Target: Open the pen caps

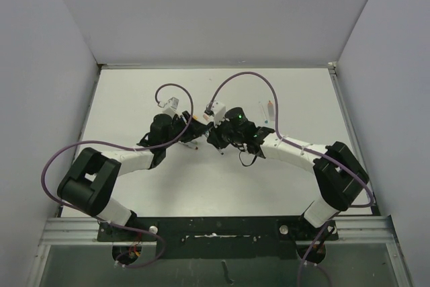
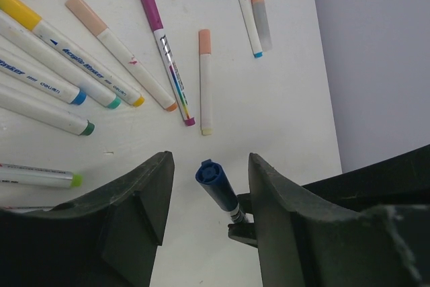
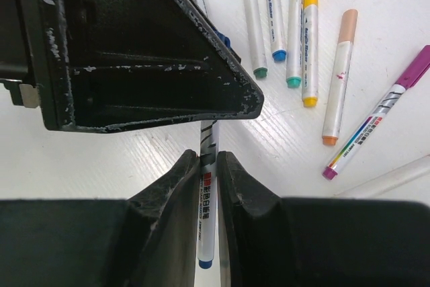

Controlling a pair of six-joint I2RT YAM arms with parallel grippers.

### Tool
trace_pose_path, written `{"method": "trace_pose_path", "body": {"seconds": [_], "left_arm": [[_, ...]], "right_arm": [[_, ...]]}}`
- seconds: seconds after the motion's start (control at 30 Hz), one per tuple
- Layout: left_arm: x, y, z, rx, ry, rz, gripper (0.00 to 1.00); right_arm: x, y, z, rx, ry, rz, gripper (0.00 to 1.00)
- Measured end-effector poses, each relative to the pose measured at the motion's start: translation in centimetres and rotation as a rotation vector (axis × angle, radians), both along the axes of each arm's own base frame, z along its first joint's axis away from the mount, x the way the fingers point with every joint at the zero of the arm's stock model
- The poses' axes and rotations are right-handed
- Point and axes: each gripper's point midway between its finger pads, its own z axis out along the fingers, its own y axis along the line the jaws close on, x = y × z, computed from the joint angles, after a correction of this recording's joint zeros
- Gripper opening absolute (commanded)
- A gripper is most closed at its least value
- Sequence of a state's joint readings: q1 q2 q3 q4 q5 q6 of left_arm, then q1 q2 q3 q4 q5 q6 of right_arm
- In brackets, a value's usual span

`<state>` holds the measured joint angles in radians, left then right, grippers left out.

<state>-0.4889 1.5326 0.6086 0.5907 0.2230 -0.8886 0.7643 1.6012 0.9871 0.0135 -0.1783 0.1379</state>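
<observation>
White table [image 2: 282, 119]; pens [image 2: 205, 92] with pen caps [image 2: 149, 5]

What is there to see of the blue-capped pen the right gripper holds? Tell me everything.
The blue-capped pen is a slim white plastic barrel with printed lettering, a blue cap on one end and a blue plug at the other. The right gripper clamps its barrel. The fingers of the left gripper flank the cap with gaps either side, not touching.

White table [image 1: 134, 95] inside plain grey walls [image 1: 40, 65], soft even light.
</observation>
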Motion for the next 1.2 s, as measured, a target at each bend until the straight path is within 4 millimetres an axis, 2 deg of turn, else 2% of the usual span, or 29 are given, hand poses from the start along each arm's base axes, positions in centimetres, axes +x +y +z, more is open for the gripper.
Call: {"method": "trace_pose_path", "body": {"seconds": [0.27,0.43,0.47,0.57,0.67,0.93,1.1,1.2], "left_arm": [[0.3,0.0,0.4,-0.010,-0.012,0.015,0.26],[0.4,-0.2,1.0,-0.037,-0.019,0.017,0.00],[0.4,-0.4,1.3,-0.045,-0.030,0.011,0.00],[0.4,-0.5,1.5,-0.051,-0.033,0.013,0.00],[0.5,-0.5,1.4,-0.050,-0.033,0.015,0.00],[0.5,-0.5,1.4,-0.048,-0.031,0.018,0.00],[0.2,-0.8,1.4,-0.048,-0.031,0.011,0.00],[0.1,-1.0,1.4,-0.050,-0.029,0.008,0.00]], "right_arm": [[-0.2,0.2,0.2,0.006,0.000,0.008,0.00],[-0.3,0.2,0.1,0.007,0.004,0.014,0.00],[-0.3,0.2,0.1,0.007,0.003,0.013,0.00],[-0.3,0.2,0.1,0.008,0.003,0.014,0.27],[-0.3,0.2,0.1,0.008,0.004,0.014,0.40],[0.0,0.5,0.6,0.014,-0.006,0.016,0.40],[0.3,0.8,0.9,0.020,-0.013,0.016,0.36],[0.5,1.0,0.7,0.019,-0.011,0.016,0.30]]}}
